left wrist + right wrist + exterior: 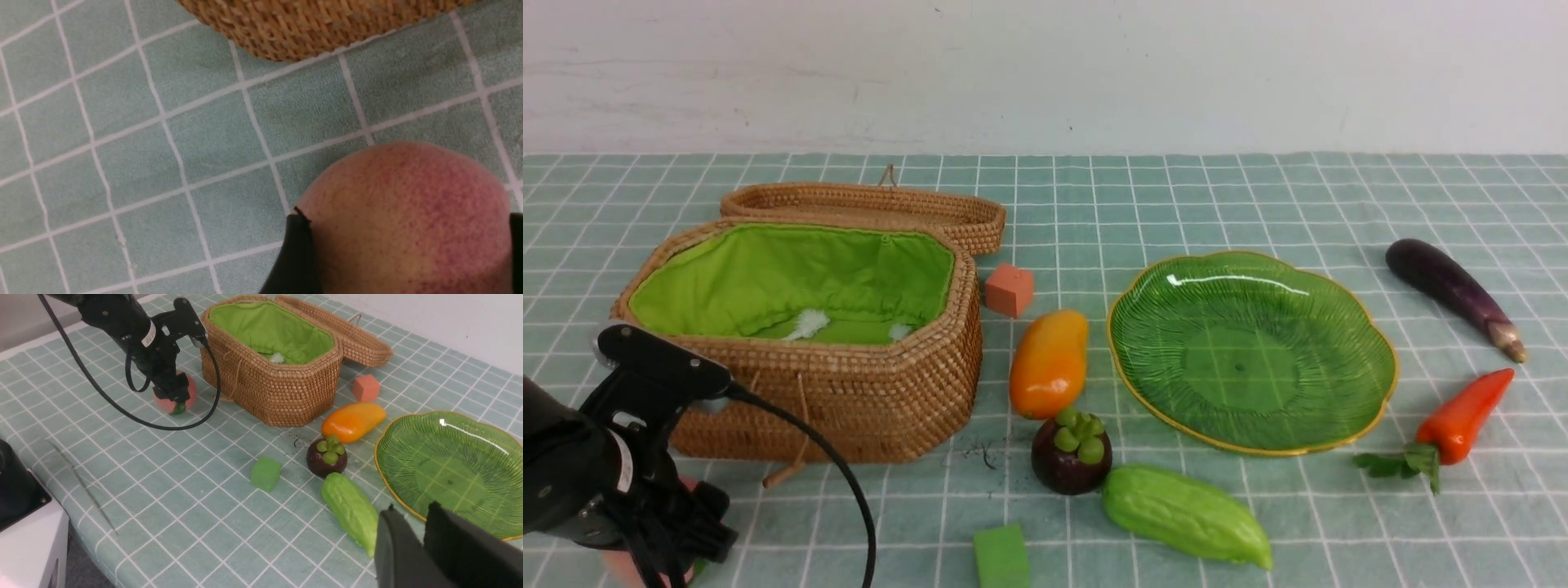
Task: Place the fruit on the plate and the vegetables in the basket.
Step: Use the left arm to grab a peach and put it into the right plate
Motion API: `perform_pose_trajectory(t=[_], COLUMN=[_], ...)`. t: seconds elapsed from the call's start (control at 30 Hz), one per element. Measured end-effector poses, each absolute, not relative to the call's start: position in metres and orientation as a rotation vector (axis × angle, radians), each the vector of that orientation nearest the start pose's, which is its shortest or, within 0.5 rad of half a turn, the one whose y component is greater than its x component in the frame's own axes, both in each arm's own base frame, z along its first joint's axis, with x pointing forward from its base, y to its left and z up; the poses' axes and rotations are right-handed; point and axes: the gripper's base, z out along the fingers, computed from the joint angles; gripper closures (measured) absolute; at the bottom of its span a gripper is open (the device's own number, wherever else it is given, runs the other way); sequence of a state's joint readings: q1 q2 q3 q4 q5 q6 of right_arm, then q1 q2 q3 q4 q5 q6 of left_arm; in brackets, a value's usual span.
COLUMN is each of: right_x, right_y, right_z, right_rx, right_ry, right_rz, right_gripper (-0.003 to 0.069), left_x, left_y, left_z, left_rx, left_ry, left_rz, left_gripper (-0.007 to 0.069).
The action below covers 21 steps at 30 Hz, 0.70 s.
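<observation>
The pink peach (408,196) lies on the cloth in front of the wicker basket (874,392), at its left corner. My left gripper (405,218) is down over the peach with a finger against each side; it also shows in the right wrist view (175,394). The mango (1049,363), mangosteen (1072,453) and bitter gourd (1184,514) lie between the basket and the empty green plate (1250,351). The carrot (1462,416) and eggplant (1450,294) lie right of the plate. My right gripper (412,510) is slightly open and empty, above the plate's near edge and beside the bitter gourd (349,506).
An orange cube (1009,289) sits behind the mango and a green cube (1001,557) at the front edge. The basket's lid (866,208) lies open behind it. The left arm's black cable (833,465) hangs before the basket. A white box (28,547) stands off the table.
</observation>
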<state>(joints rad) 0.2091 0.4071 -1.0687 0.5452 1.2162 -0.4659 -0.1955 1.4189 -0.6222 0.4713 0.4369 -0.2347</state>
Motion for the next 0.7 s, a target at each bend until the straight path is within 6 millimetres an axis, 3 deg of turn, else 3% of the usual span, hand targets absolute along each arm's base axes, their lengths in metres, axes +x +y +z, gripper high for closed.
perform_pose_trajectory(t=[0.33,0.53,0.7], right_x=[-0.012,-0.012,-0.012], right_y=[0.043,0.043,0.043], right_z=[0.425,0.425,0.425], right_rx=[-0.766,-0.765,-0.765], right_ry=[1.802,1.801,1.801], right_rz=[0.47,0.471,0.471], right_gripper=[0.0539,0.054,0.054], left_x=[0.239,0.233,0.228], left_y=[-0.029,-0.027,-0.026], left_z=[0.183,0.199,0.221], left_rx=[0.451,0.326,0.275], left_ry=[2.636,2.675,2.608], left_rz=[0.267,0.247,0.223], left_gripper=[0.0079,0.0094,0.0097])
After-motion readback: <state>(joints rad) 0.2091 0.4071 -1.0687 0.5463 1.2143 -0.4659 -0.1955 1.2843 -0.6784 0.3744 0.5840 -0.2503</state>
